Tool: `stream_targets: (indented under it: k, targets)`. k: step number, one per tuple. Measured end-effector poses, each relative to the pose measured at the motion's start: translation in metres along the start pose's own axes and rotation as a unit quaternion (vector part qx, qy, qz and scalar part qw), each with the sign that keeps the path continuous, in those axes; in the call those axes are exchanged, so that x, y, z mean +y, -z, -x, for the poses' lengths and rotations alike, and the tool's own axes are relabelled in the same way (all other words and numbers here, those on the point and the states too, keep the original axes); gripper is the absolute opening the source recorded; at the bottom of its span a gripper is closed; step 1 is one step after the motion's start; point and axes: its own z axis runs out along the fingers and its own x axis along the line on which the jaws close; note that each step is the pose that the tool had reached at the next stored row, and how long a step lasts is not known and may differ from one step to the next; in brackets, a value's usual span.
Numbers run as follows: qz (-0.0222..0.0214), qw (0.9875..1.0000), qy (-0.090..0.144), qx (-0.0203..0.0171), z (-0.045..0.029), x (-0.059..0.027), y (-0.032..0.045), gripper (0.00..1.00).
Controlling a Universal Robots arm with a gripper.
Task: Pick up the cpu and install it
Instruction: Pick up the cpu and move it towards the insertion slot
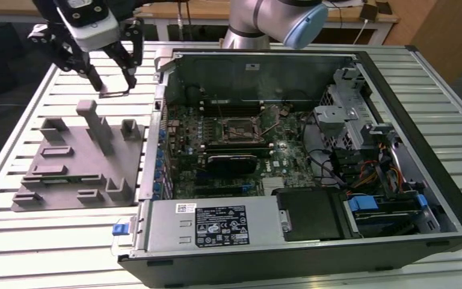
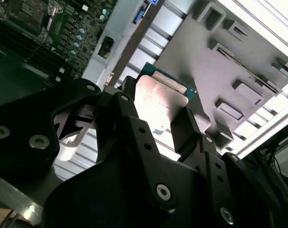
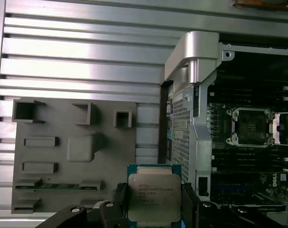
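The cpu [image 3: 154, 197] sits clamped between the two black fingers [image 3: 189, 204] of the gripper [image 1: 115, 89], which press on its opposite edges. In the first wrist view its silvery metal lid faces the camera, ringed by a thin green rim. In the second wrist view the chip [image 2: 159, 97] shows as a pale plate with the same green border at the fingertips. It is off the surface [image 1: 22, 241], a slatted aluminium table top, and touches nothing but the fingers.

In the exterior view the gripper hangs above the surface beyond the far end of the grey plastic fixture block [image 1: 70, 162], towards that view's left of the open computer case [image 1: 447, 180]. The case lies on its side with its motherboard [image 1: 215, 150] exposed. The black-framed cpu socket [image 1: 242, 127] sits in the middle of the board, well apart from the held chip. The silver robot arm [image 1: 271, 21] rises behind the case at the far side of the surface
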Motion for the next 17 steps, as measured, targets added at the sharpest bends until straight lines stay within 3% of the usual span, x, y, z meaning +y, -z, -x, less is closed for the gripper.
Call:
stream_targets:
  k: [17]
  targets:
    - [0.0001, 1.0, 0.0, 0.0037, 0.0737, -0.0022, -0.0059, 0.54]
